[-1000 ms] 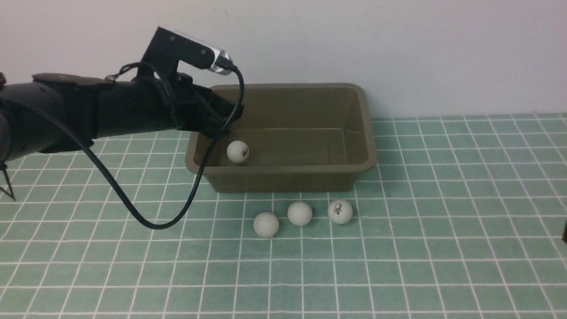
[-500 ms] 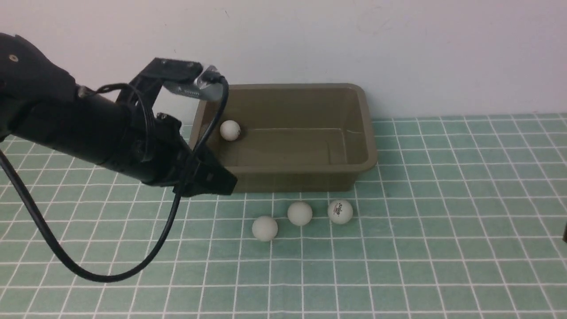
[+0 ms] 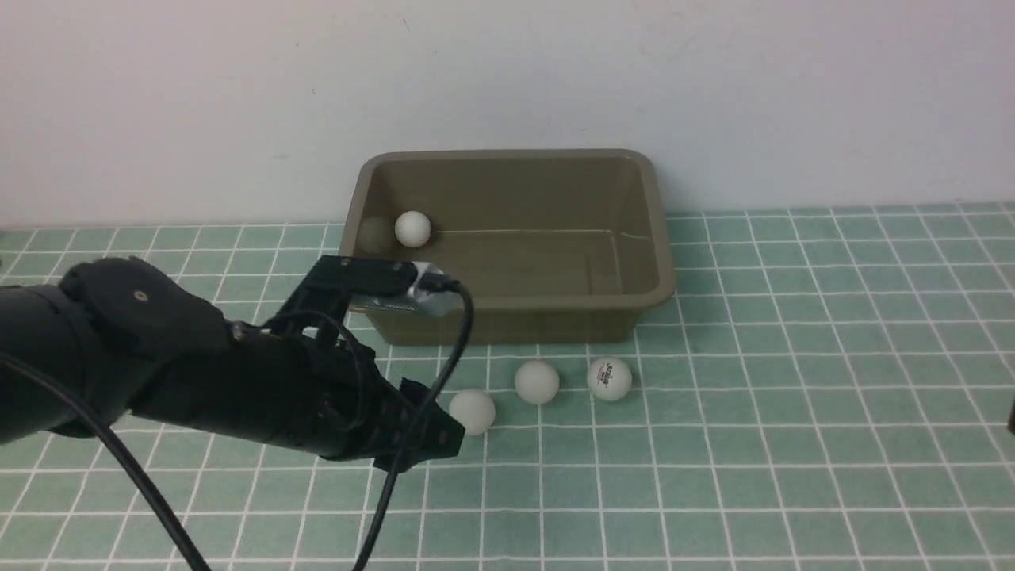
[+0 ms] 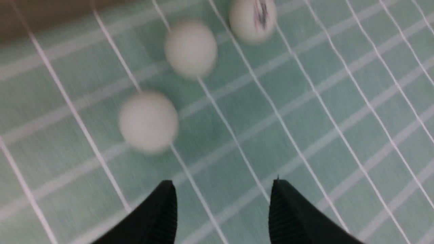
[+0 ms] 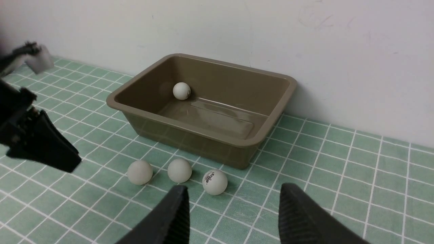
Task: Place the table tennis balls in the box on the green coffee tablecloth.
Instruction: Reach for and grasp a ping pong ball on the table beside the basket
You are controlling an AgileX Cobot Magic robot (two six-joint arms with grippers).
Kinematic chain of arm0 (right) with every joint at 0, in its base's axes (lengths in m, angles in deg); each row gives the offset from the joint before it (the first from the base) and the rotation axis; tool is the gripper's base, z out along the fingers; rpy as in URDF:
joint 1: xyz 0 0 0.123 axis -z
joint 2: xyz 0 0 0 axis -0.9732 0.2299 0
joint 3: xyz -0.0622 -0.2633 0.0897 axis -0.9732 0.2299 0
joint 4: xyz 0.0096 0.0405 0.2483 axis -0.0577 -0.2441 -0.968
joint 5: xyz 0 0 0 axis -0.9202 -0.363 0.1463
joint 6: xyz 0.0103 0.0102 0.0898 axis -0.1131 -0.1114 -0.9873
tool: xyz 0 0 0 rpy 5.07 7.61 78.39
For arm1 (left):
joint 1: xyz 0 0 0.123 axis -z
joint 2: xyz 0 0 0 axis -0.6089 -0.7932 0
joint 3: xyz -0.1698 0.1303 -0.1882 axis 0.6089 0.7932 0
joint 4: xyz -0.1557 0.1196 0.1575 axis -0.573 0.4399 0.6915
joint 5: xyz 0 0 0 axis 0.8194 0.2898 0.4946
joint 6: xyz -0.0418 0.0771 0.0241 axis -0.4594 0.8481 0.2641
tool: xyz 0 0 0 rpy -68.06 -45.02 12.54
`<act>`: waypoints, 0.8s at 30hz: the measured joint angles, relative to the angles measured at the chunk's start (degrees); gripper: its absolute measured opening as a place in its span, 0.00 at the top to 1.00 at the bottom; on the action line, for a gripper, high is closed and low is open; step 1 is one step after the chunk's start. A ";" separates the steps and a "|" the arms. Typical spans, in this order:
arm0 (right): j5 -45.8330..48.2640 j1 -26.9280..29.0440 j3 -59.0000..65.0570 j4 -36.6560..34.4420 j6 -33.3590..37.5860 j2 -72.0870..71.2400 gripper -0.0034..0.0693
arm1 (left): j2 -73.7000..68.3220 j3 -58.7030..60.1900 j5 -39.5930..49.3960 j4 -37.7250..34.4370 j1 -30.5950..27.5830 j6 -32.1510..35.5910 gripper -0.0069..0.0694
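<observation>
While our left gripper (image 4: 222,184) hovers low over the green coffee tablecloth (image 3: 793,396), jaws partly apart and empty, the nearest ball (image 4: 148,121) lies just ahead of it, off-centre. We should centre on it before closing gently. Beyond wait a plain ball (image 3: 537,381), the logo ball (image 3: 609,377), then the box (image 3: 507,303) holding a fourth ball (image 3: 412,228).

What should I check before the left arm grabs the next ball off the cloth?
1. Empty left gripper, jaws apart: ok.
2. The nearest ball centred between the jaws: not ok; in the wrist view it lies ahead and off to one side.
3. Room around it: ok; it sits apart from the middle ball.
4. Space in the box: ok; only one ball inside.
5. The right gripper out of the way: ok; open, empty, held back.
6. Jaw height above the green tablecloth: cannot tell.
</observation>
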 joint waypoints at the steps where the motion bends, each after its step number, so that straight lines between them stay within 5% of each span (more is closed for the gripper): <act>1: 0.00 0.00 0.00 0.00 0.00 0.00 0.49 | 0.00 0.00 -3.53 -1.96 0.89 1.75 0.46; 7: 0.00 0.00 0.00 0.00 0.00 0.00 0.49 | -1.53 0.00 -10.61 -11.98 2.06 13.80 0.44; 12: 0.00 0.00 0.00 0.00 0.24 0.00 0.49 | -6.52 -1.77 -9.87 -20.93 2.16 24.22 0.29; 24: 0.55 0.00 0.00 0.00 0.24 0.00 0.49 | -18.06 -4.31 -11.48 -29.70 2.21 32.28 0.24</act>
